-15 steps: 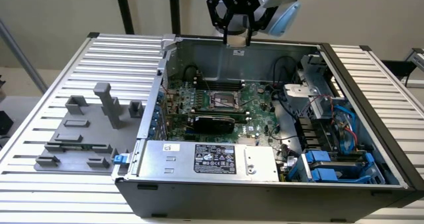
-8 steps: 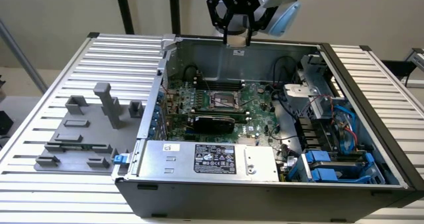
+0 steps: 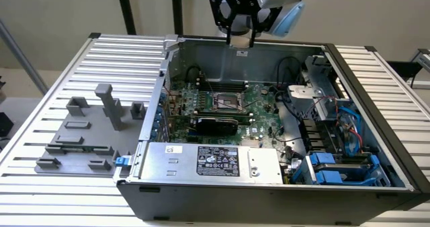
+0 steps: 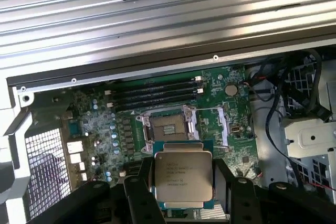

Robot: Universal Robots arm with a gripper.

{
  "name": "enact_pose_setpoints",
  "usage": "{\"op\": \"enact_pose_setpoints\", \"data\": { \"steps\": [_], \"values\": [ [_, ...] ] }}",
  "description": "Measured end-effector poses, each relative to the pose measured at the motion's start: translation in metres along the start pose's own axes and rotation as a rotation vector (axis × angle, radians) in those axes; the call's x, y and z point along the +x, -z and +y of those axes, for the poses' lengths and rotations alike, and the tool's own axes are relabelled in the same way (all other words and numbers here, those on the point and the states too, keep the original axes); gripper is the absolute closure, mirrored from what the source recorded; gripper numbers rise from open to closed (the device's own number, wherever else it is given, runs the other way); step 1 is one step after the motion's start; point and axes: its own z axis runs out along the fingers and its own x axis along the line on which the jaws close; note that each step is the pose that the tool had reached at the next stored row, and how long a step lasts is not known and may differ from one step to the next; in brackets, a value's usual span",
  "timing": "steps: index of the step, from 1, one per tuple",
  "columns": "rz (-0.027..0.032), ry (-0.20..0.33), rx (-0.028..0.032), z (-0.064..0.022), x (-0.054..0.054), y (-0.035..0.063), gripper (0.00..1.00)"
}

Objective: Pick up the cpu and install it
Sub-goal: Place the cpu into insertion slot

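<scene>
Hanging above the back wall of the open computer case [image 3: 269, 202] in the exterior view, the gripper [image 3: 240, 45] sits well clear of the motherboard [image 3: 259, 98]. In the wrist view, its black fingers [image 4: 137, 198] clamp the cpu [image 4: 182, 179] by its edges, over the board, near the empty socket [image 4: 167, 128].

Robotics lab bench: slatted aluminium table [image 3: 114, 56], opened computer case [image 3: 269, 202], grey fixture tray [image 3: 64, 135].
</scene>
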Motion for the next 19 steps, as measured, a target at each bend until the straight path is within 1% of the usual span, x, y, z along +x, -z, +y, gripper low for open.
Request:
{"op": "enact_pose_setpoints", "data": {
  "steps": [1,19],
  "values": [
    [-0.0024,-0.054,0.001,0.0,0.0,-0.0002,0.45],
    [-0.0168,-0.381,0.0067,-0.0001,0.0001,-0.002,0.45]
  ]
}}
